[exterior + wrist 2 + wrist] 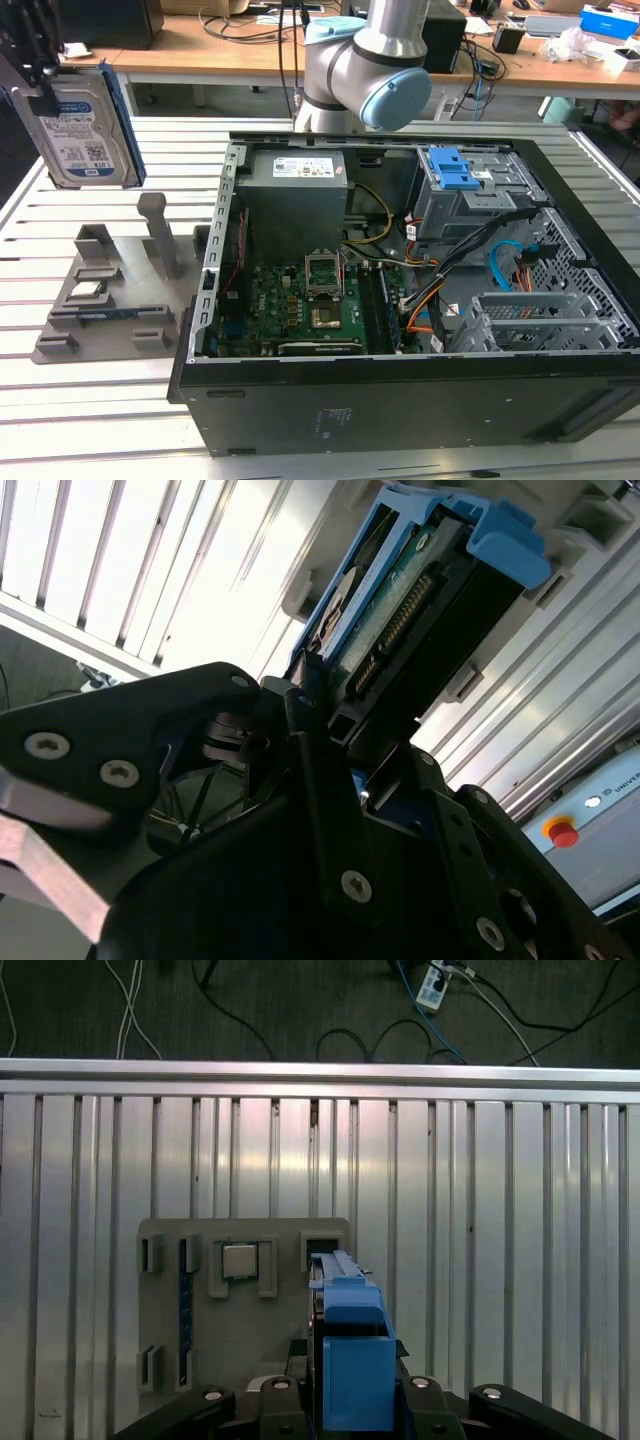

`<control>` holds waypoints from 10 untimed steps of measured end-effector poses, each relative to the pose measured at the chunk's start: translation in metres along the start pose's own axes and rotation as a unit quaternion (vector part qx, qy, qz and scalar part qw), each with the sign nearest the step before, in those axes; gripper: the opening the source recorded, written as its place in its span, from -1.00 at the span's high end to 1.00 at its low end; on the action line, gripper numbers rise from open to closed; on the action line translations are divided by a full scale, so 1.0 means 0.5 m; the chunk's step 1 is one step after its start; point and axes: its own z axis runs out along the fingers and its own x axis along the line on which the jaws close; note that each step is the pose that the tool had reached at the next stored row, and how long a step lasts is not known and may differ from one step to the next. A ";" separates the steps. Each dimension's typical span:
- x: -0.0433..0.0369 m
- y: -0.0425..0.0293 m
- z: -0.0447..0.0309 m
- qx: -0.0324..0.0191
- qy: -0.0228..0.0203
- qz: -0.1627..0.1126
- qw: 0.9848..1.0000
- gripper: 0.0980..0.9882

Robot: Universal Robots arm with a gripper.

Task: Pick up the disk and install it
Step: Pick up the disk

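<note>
Pick-up done, install pending: the gripper (pixel 325 715) pinches the disk (pixel 85 125) upright above the grey holder (pixel 100 340), well apart from the computer case (pixel 400 410), whose drive cage (pixel 480 205) it must likely be squared to.

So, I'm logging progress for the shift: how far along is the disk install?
Done: the pickup. The disk is off the gray holder and held in the air above it. In hand: the gripper is shut on the disk, at the exterior view's left. Left: the install itself, since the disk is outside the open case, off to its side.
</note>
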 end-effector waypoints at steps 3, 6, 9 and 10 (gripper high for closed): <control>0.000 0.000 -0.006 0.000 0.000 0.000 1.000 0.40; 0.000 0.001 -0.015 0.000 0.000 0.000 1.000 0.40; 0.000 0.001 -0.021 0.000 0.000 0.000 1.000 0.40; 0.000 0.001 -0.023 0.000 0.000 0.000 1.000 0.40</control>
